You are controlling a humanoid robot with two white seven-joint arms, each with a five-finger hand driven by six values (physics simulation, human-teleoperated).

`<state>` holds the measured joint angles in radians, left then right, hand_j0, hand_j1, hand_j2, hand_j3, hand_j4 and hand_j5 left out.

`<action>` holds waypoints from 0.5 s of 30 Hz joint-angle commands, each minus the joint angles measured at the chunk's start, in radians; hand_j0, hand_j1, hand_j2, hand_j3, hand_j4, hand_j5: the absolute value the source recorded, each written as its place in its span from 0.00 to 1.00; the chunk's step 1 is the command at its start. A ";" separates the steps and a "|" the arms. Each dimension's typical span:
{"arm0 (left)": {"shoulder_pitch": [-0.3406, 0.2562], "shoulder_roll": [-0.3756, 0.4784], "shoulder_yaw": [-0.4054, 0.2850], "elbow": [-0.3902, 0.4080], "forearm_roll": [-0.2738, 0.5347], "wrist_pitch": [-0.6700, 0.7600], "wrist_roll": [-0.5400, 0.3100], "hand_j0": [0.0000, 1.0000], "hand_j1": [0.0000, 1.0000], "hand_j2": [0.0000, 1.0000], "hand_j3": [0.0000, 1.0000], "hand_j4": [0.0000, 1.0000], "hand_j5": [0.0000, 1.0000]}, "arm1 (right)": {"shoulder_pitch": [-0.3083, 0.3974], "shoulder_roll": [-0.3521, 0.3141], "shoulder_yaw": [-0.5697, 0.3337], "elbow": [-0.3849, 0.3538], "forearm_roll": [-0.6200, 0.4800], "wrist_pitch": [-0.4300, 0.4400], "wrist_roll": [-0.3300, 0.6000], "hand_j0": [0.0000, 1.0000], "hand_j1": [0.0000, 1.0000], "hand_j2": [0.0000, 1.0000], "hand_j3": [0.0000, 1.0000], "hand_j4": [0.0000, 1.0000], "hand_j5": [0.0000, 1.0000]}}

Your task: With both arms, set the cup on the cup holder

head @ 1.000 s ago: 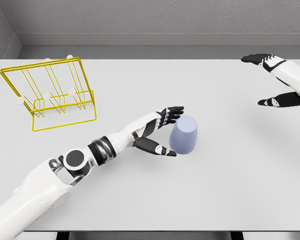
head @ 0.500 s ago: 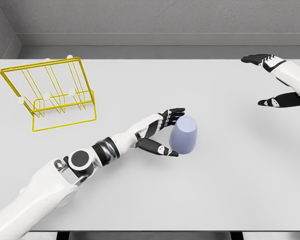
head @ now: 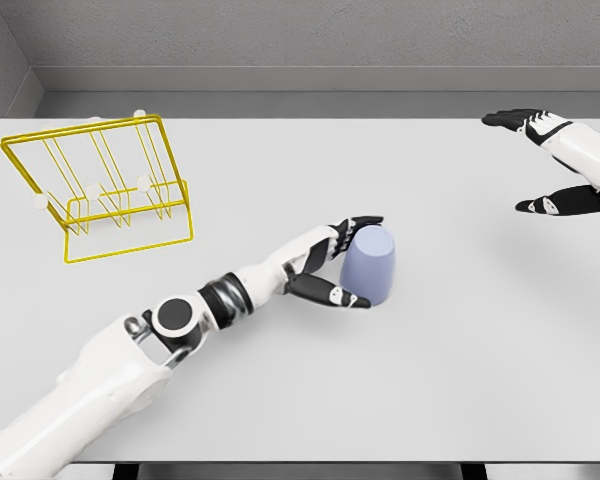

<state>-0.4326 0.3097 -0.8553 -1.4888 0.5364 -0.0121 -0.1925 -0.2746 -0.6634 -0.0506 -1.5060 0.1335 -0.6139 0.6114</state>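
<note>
You had the lavender cup [head: 368, 264] standing upside down near the middle of the white table [head: 460, 350], with its wider end on the surface. Your left hand [head: 337, 260] was right at the cup's left side, fingers spread around it: the upper fingers [head: 364, 222] reached over the top edge and the thumb [head: 332, 294] lay low by the base. The fingers looked to be touching the cup, but you could not tell from this view if they really gripped it; the cup stood on the table, not lifted. Your right hand [head: 558, 160] was at the far right edge, well apart from the cup, released and holding nothing. The yellow wire cup holder [head: 100, 185] stood at the far left of the table, with no cup on it.
</note>
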 commanded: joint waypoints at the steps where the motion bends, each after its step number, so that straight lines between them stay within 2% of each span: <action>1: 0.000 -0.011 -0.005 0.027 -0.012 -0.002 -0.002 0.83 0.83 0.83 0.83 0.83 0.83 | 0.002 -0.001 -0.002 0.000 -0.009 0.003 -0.001 1.00 1.00 1.00 1.00 1.00 1.00; 2: 0.000 -0.017 -0.005 0.032 -0.013 -0.003 -0.002 0.82 0.82 0.82 0.82 0.82 0.82 | 0.002 -0.001 -0.002 0.000 -0.009 0.003 -0.001 1.00 1.00 1.00 1.00 1.00 1.00; 4: 0.002 -0.017 -0.005 0.032 -0.013 -0.012 -0.002 0.73 0.73 0.73 0.73 0.73 0.73 | 0.002 -0.001 -0.002 0.000 -0.009 0.003 -0.001 1.00 1.00 1.00 1.00 1.00 1.00; 9: 0.005 -0.017 -0.005 0.028 -0.018 -0.019 -0.002 0.64 0.64 0.64 0.64 0.64 0.64 | 0.002 -0.001 -0.002 0.000 -0.009 0.003 -0.001 1.00 1.00 1.00 1.00 1.00 1.00; 15: 0.008 -0.017 -0.001 0.024 -0.018 -0.019 -0.002 0.64 0.64 0.64 0.64 0.64 0.64 | 0.002 -0.001 -0.002 0.000 -0.009 0.003 -0.001 1.00 1.00 1.00 1.00 1.00 1.00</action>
<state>-0.4234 0.2932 -0.8468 -1.4694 0.5424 -0.0289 -0.1886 -0.2730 -0.6634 -0.0520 -1.5060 0.1319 -0.6138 0.6114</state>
